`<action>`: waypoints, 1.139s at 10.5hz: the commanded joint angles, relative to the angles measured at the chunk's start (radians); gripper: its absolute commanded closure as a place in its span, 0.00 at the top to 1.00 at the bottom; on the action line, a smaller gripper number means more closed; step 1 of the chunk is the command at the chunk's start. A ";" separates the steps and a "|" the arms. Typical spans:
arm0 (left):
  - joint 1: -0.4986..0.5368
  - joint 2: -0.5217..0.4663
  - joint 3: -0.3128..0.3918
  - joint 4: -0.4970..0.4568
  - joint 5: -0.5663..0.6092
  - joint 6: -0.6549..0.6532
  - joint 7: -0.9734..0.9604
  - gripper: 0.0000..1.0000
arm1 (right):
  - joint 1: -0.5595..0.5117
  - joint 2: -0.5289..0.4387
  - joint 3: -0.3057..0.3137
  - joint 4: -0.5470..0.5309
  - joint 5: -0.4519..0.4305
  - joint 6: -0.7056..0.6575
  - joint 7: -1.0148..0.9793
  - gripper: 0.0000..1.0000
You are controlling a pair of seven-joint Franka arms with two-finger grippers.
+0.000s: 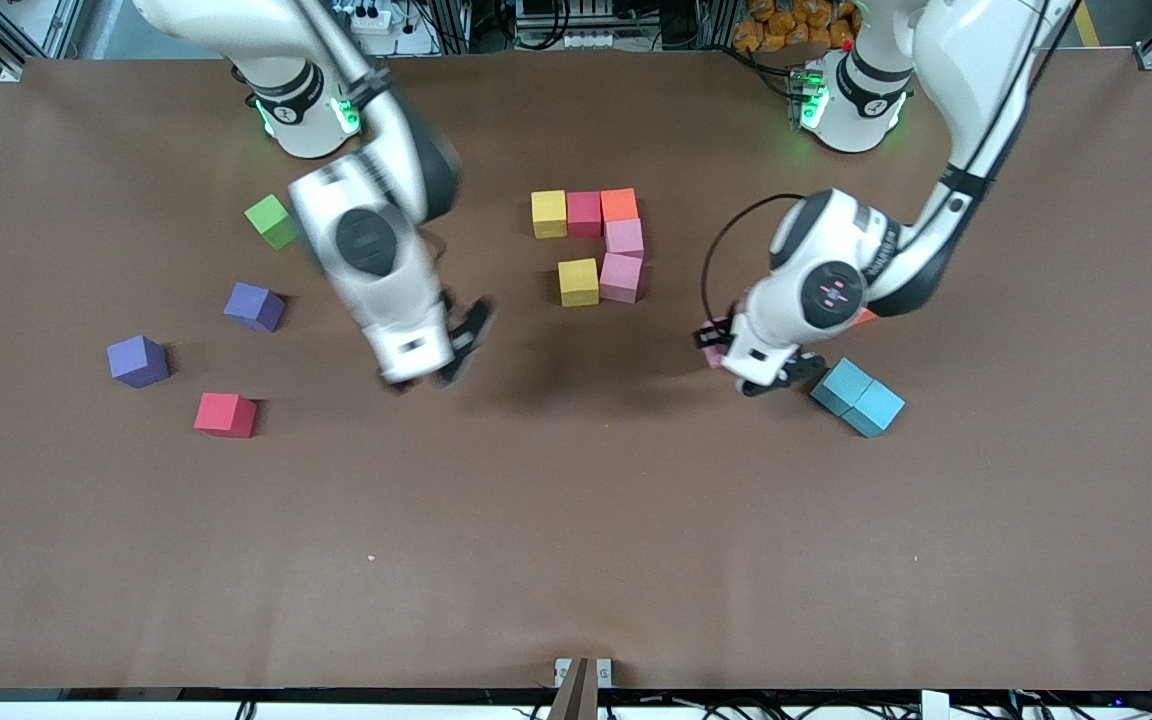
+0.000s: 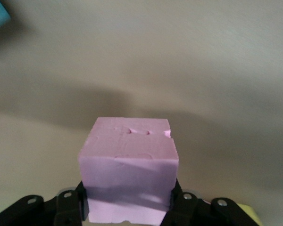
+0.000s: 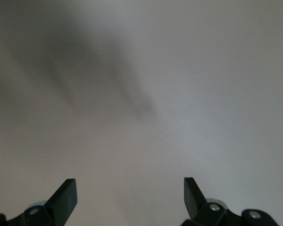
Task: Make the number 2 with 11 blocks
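Note:
Six touching blocks form part of the number 2: yellow (image 1: 548, 213), red (image 1: 584, 213) and orange (image 1: 619, 205) in a row, two pink ones (image 1: 624, 238) (image 1: 621, 277) nearer the front camera, and a yellow one (image 1: 578, 281) beside the lower pink. My left gripper (image 1: 748, 370) (image 2: 128, 202) is shut on a pink block (image 2: 128, 160) (image 1: 714, 354), well above the table beside two light blue blocks (image 1: 841, 385) (image 1: 876, 407). Over bare table, my right gripper (image 1: 426, 380) (image 3: 129, 188) hangs open and holds nothing.
Toward the right arm's end lie two purple cubes (image 1: 254, 306) (image 1: 138, 360), a red cube (image 1: 226, 414) and a green cube (image 1: 272, 221). An orange corner (image 1: 866, 316) peeks out beside the left arm. The table's front half is bare brown mat (image 1: 576, 540).

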 commanded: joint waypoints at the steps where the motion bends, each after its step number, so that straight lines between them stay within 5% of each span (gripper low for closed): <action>1: -0.117 0.020 -0.002 0.087 0.011 -0.021 -0.267 0.09 | -0.187 0.007 0.009 0.033 0.014 0.008 0.019 1.00; 5: -0.272 0.092 -0.002 0.230 0.011 -0.016 -0.706 0.09 | -0.420 0.047 0.007 0.019 0.020 0.051 0.112 1.00; 12: -0.400 0.123 0.002 0.260 -0.008 0.146 -1.364 0.09 | -0.545 0.162 0.009 -0.016 0.027 0.115 0.398 1.00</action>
